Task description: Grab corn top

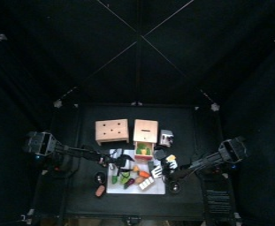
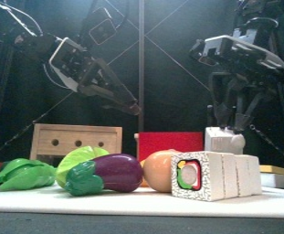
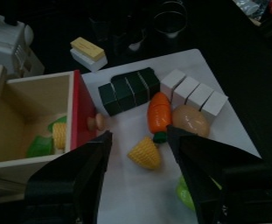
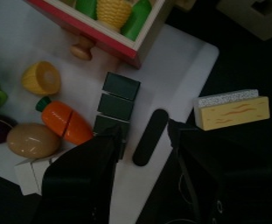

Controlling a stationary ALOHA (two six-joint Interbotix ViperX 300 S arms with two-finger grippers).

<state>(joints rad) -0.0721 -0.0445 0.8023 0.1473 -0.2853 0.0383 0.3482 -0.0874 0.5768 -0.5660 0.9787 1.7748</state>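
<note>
The corn top point(image 3: 146, 153), a short yellow piece, lies on the white board point(image 3: 237, 131) beside the carrot point(image 3: 160, 112). It also shows in the right wrist view as the corn top point(image 4: 38, 77). My left gripper point(image 3: 146, 188) hovers above it, open wide, with the piece showing in the gap between the jaws and nothing held. More corn point(image 3: 59, 133) lies inside the red box point(image 3: 80, 105). My right gripper point(image 4: 144, 188) hangs open over the board's other side, near a black knife point(image 4: 153, 136). The front view hides the corn top.
On the board lie dark sushi blocks point(image 3: 132, 87), white rice pieces point(image 3: 194, 90), an onion point(image 3: 191, 121), an eggplant point(image 2: 113, 172) and lettuce point(image 2: 22, 172). A wooden box point(image 1: 111, 131) stands behind. A yellow block point(image 4: 233, 111) sits off the board.
</note>
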